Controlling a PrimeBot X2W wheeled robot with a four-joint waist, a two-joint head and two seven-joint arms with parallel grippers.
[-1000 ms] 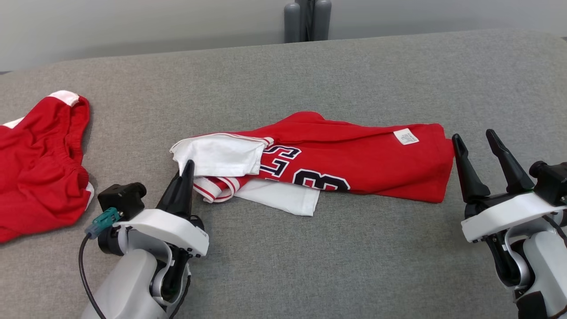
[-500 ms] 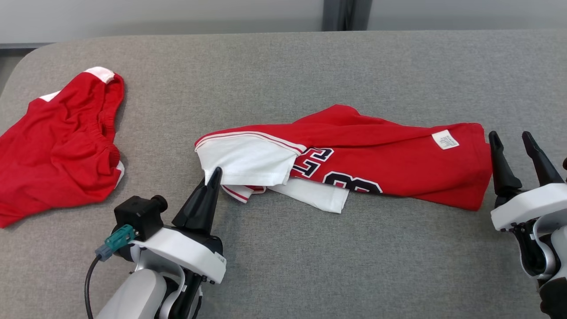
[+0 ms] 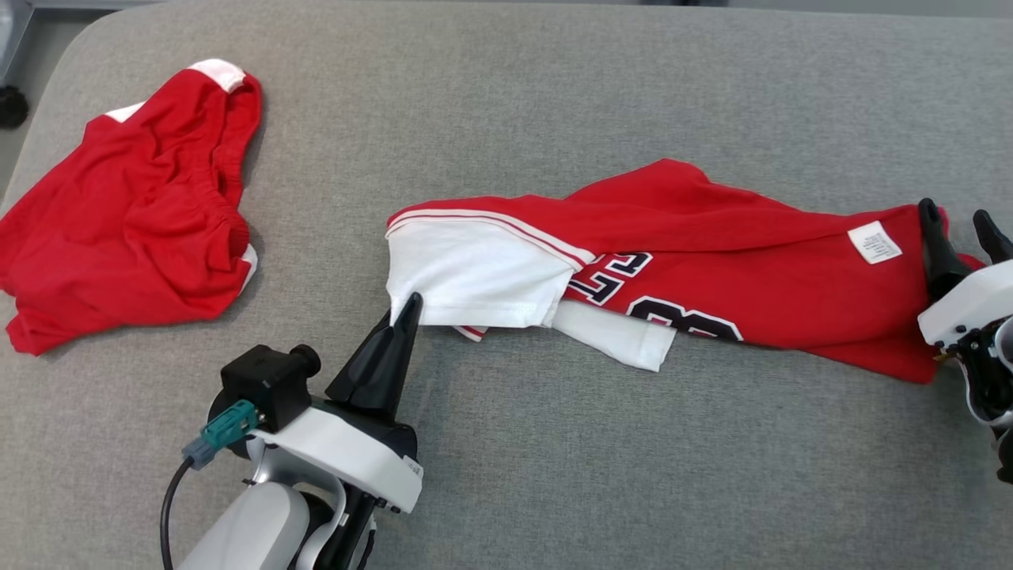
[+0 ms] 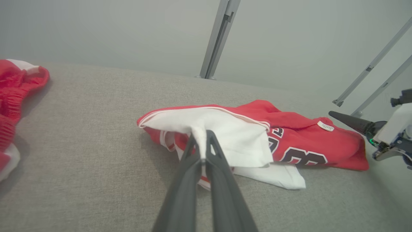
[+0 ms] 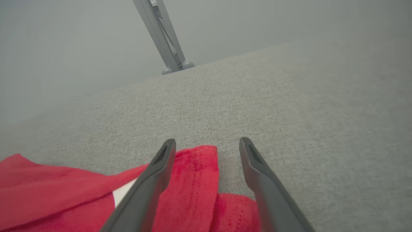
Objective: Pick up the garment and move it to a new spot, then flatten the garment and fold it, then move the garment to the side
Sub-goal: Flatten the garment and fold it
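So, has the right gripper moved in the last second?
Yes. The right gripper has shifted left toward the jersey's white label; its open jaws now straddle the red hem.

I cannot read the print on the small white sewn label (image 3: 874,241) of the red and white basketball jersey (image 3: 752,253): it is too small. Its white sleeve panel (image 3: 475,269) covers the start of the dark-outlined lettering (image 3: 613,279). My right gripper (image 3: 955,210) is cut by the head view's right edge; the crumpled red shorts (image 4: 13,90) run off my left wrist view's left edge.
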